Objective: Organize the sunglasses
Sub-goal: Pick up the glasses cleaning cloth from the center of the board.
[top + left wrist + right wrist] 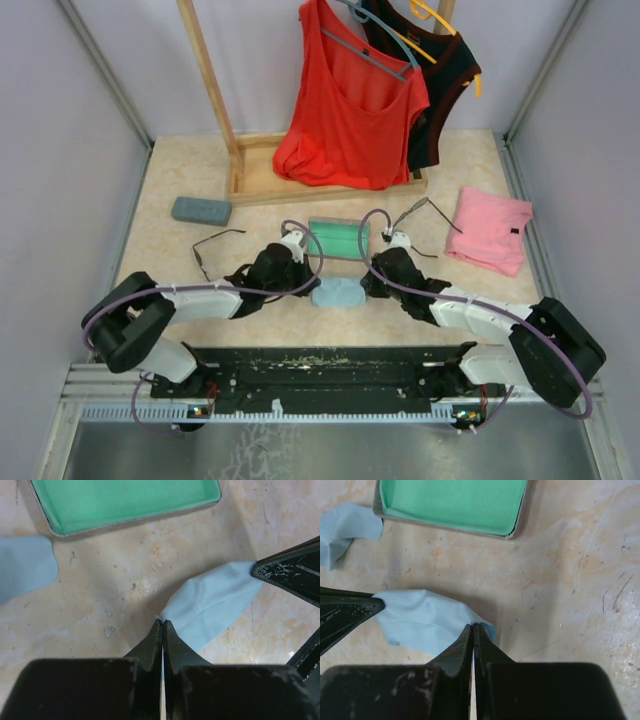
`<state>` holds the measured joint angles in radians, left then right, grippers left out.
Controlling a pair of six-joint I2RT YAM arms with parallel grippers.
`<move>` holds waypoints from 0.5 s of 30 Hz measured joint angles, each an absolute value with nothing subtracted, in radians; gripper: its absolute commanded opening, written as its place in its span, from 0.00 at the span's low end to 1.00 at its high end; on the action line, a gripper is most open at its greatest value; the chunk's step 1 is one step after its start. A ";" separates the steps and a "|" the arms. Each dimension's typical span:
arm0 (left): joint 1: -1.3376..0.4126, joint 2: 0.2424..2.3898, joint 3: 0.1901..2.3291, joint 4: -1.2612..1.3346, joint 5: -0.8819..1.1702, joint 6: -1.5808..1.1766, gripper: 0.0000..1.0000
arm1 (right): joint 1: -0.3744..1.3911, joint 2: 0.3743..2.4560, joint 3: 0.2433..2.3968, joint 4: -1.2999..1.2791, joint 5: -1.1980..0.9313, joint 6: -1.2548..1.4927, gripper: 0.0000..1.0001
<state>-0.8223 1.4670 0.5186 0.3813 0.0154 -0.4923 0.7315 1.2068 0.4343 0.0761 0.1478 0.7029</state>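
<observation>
Presently found left hand [162,625] shut tight on one corner of light blue cloth [215,600]; right hand [473,627] likewise clamped on opposite corner. Noted cloth held between them, centred toward near edge of worktop [180,175], just before open green-lined case [338,240]. Located left sunglasses [218,238] toward left edge, right sunglasses [415,212] toward right edge beside pink garment [490,230]; neither touched.

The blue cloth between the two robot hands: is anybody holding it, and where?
Yes, both are. The left gripper pinches one corner of the light blue cloth, and the right gripper pinches the opposite end.
</observation>
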 measured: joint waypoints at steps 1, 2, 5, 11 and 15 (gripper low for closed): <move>-0.816 1.474 0.527 0.382 0.017 -0.488 0.00 | 0.727 1.207 0.434 0.086 0.152 0.702 0.00; -0.809 1.481 0.535 0.383 0.019 -0.482 0.00 | 0.722 1.208 0.436 0.093 0.154 0.702 0.00; -0.784 1.499 0.559 0.384 0.021 -0.463 0.00 | 0.707 1.227 0.454 0.121 0.158 0.700 0.00; -0.730 1.552 0.623 0.390 0.029 -0.420 0.00 | 0.666 1.303 0.515 0.177 0.160 0.691 0.00; -0.696 1.584 0.668 0.392 0.036 -0.390 0.00 | 0.648 1.345 0.559 0.196 0.159 0.684 0.00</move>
